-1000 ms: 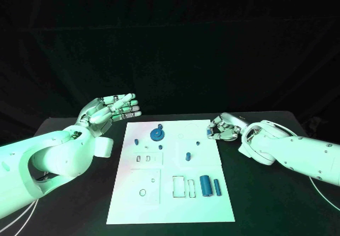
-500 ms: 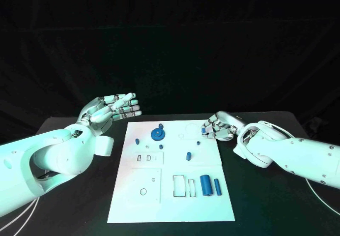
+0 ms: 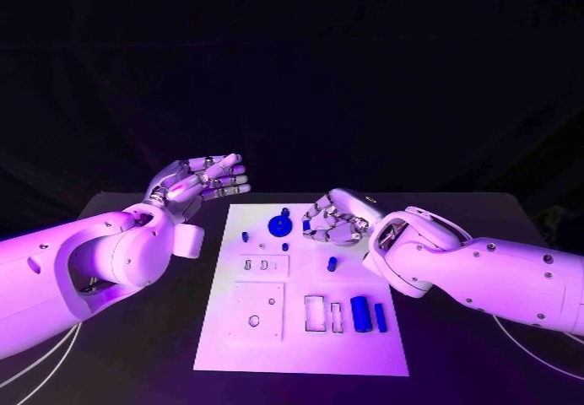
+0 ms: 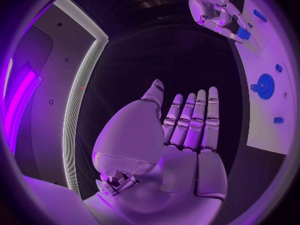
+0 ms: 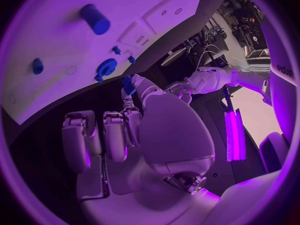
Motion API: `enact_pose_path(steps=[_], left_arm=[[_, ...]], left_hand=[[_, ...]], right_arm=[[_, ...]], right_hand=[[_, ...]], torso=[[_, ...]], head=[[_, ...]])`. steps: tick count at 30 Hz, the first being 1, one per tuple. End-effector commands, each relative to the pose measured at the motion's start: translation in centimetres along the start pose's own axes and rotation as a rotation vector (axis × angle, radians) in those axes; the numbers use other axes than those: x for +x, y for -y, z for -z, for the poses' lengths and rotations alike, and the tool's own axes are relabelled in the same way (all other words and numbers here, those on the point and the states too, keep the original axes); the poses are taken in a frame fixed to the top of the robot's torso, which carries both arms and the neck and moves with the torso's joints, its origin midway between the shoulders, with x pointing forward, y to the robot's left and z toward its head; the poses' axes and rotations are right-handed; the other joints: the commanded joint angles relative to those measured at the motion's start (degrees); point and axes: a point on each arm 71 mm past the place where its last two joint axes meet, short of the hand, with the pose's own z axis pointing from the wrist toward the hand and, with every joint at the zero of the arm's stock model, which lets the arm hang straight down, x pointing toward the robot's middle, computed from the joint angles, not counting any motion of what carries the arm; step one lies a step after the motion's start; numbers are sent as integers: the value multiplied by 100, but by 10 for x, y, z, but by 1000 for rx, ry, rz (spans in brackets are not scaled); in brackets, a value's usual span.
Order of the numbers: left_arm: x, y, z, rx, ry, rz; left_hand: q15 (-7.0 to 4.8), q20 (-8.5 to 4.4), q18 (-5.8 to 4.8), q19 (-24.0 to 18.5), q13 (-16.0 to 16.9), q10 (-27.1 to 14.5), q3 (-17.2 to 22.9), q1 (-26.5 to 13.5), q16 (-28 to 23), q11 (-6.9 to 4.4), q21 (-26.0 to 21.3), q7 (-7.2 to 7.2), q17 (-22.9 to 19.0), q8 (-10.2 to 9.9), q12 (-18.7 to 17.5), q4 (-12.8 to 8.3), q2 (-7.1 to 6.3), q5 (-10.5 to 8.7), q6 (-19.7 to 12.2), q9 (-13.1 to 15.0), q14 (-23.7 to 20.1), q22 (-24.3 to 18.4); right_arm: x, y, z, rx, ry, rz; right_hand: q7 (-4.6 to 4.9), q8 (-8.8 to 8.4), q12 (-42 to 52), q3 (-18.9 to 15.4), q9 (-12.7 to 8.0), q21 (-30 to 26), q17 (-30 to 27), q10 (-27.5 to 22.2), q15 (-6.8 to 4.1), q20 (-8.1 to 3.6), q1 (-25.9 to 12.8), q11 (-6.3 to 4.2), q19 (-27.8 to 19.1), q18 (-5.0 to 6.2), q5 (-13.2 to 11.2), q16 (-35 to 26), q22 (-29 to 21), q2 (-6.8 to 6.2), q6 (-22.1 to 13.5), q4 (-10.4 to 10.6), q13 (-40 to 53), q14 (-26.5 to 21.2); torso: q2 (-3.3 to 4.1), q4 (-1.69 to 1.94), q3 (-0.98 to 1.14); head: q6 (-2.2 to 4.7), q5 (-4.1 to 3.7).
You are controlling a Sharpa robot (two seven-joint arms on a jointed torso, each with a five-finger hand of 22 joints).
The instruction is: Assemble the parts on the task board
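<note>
Parts sit scattered over the white task board [image 3: 305, 337], which lies in the lower middle of the head view on the black table [image 3: 146, 354]. Near the board's top end a blue gear [image 3: 280, 226] rests flat, with a small blue peg [image 3: 285, 212] just above it and two little blue studs [image 3: 245, 237] [image 3: 285, 247] below it. Further down the frame, a short blue pin [image 3: 331, 263] stands alone right of centre, and toward the lower right a thick blue cylinder [image 3: 361, 314] lies beside a thinner blue rod [image 3: 381, 317], both next to outlined rectangular slots.

Coming in from the right edge, the right hand [image 3: 335, 219] hovers over the board's upper right part, just right of the gear. Its fingers are curled in, and the right wrist view shows a small blue piece [image 5: 127, 84] pinched at its fingertips [image 5: 129, 101]; the left wrist view shows that same blue piece [image 4: 243, 33] in the far hand's grasp, above the board.

At the left of the head view, the left hand [image 3: 198, 184] is raised off the table beside the board's upper left corner, well clear of the parts. Its fingers [image 4: 195, 120] are straight and lie side by side, thumb standing a little off, palm bare and holding nothing.
</note>
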Motion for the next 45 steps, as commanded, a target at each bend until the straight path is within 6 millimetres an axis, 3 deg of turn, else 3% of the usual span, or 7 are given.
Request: enact_pose_path(steps=[1, 4, 8, 18, 45], left_arm=[[3, 0, -1, 1, -23, 13], [4, -1, -2, 1, -25, 14], [4, -1, -2, 0, -26, 15], [6, -2, -3, -1, -31, 17], [7, -2, -3, -4, -34, 18]], left_hand=[[14, -10, 43, 0, 0, 19, 12, 10, -27, -18, -6, 298, 2, -10, -6, -38, 49, -15, 24, 4, 45, -9], [14, -10, 43, 0, 0, 19, 12, 10, -27, -18, -6, 298, 2, -10, -6, -38, 49, -15, 24, 4, 45, -9], [14, -10, 43, 0, 0, 19, 12, 10, -27, -18, -6, 298, 2, -10, -6, -38, 49, -15, 24, 4, 45, -9], [14, -10, 43, 0, 0, 19, 12, 10, -27, -18, -6, 298, 2, -10, -6, -38, 49, -15, 24, 4, 45, -9], [14, -10, 43, 1, 0, 21, 8, 4, -31, -19, -5, 295, 2, -12, -7, -39, 51, -15, 34, 5, 47, -11]], right_arm=[[9, -13, -5, -19, -3, 71], [21, -24, -11, -29, -24, 91], [34, -31, -18, -25, -43, 115], [64, -42, -26, -30, -98, 155], [91, -32, -31, 8, -142, 203]], right_hand=[[-52, 109, 37, 7, 123, 41, 1097, 40, -30, -25, -47, -21, 471, -26, 28, -3, 1336, 7, 80, 52, 651, 507], [-53, 109, 43, 8, 124, 40, 1098, 45, -31, -25, -47, -22, 470, -26, 29, -2, 1335, 7, 80, 51, 656, 508], [-53, 107, 41, 11, 124, 34, 1093, 44, -33, -26, -51, -23, 466, -24, 37, -5, 1329, 4, 74, 50, 655, 507], [-51, 103, 43, 10, 125, 30, 1088, 47, -35, -28, -61, -23, 464, -23, 39, -9, 1326, -4, 66, 51, 657, 506], [-46, 97, 25, 3, 128, 5, 1073, 35, -36, -31, -98, -21, 447, -16, 22, -18, 1304, -32, 47, 56, 643, 503]], torso=[[-4, -11, -7], [4, 5, -3], [7, -10, -2], [8, 1, 8], [6, -8, 10]], head=[[-17, 90], [-36, 98], [-58, 157], [-123, 198], [-211, 231]])
